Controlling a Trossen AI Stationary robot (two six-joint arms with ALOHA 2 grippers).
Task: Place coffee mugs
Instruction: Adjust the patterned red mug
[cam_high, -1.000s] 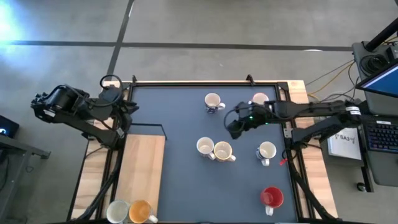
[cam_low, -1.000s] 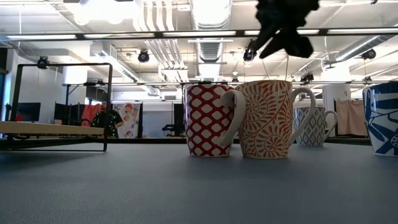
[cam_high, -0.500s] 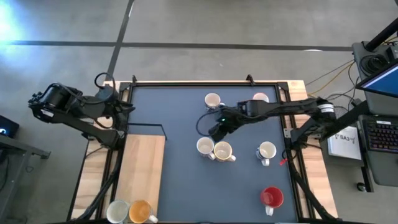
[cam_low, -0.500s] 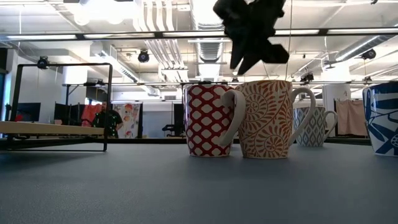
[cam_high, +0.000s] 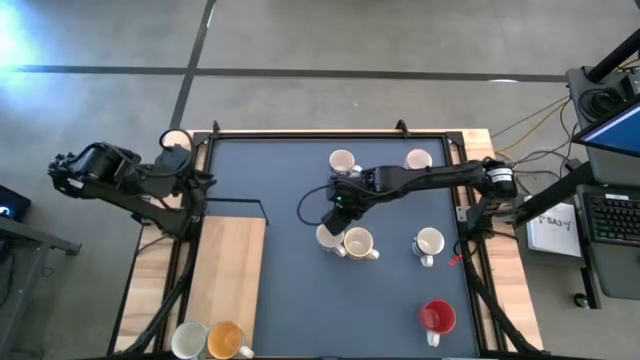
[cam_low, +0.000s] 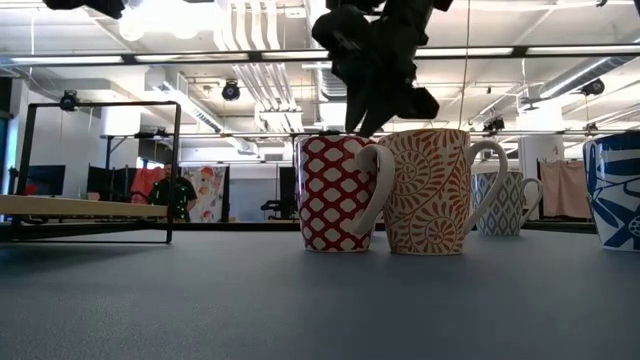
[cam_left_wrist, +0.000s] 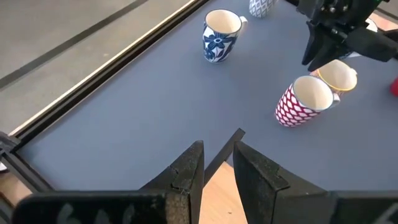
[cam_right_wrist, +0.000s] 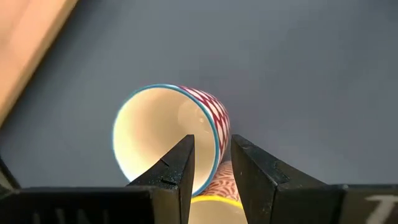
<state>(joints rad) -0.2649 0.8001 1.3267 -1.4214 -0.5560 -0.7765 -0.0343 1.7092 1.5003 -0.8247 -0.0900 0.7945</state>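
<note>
Two patterned mugs stand touching at mid-table: a red-lattice one (cam_high: 328, 237) (cam_low: 330, 195) (cam_right_wrist: 168, 140) and an orange-swirl one (cam_high: 360, 243) (cam_low: 430, 195). My right gripper (cam_high: 334, 220) (cam_low: 362, 122) (cam_right_wrist: 211, 163) hangs just above the red-lattice mug's rim, narrowly open, one finger over the hollow and one outside the wall. More mugs stand around: blue-flowered (cam_high: 342, 161) (cam_left_wrist: 219, 36), one far right (cam_high: 418, 159), white (cam_high: 429, 243), red (cam_high: 437, 317). My left gripper (cam_left_wrist: 217, 155) waits open at the table's far left corner (cam_high: 190, 170).
A wooden board (cam_high: 225, 275) with a black wire frame (cam_high: 240, 205) lies on the table's left side. A white mug (cam_high: 190, 339) and an orange mug (cam_high: 227, 340) stand at its near end. Bare grey mat (cam_high: 290, 180) lies between the mugs and the board.
My right gripper has swung from the table's right side toward the left and near edge, and come down until it hangs over the red-lattice mug's rim. The mugs have stayed where they were.
</note>
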